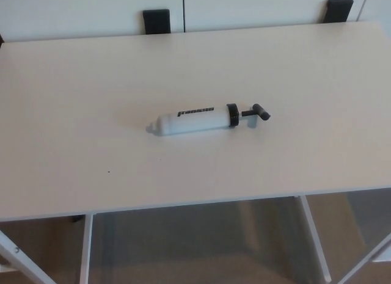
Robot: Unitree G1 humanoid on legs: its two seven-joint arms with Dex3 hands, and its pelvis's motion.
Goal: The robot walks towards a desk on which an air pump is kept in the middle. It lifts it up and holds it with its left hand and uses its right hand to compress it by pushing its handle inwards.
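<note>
Air pump (194,121): lying mid-tabletop (73,101), handle (259,113) nearly pushed in; fits before lifting or after. Hands unseen; fingers' state unknowable.

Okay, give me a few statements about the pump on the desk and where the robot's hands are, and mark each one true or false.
1. The air pump lies on its side on the desk. True.
2. Its black handle points to the picture's left. False: it points right; the nozzle end is on the left.
3. The robot's left hand grips the pump. False: no hand shows in the head view.
4. The pump body is white with dark lettering. True.
5. The pump sits at the desk's near edge. False: it is near the middle.
</note>
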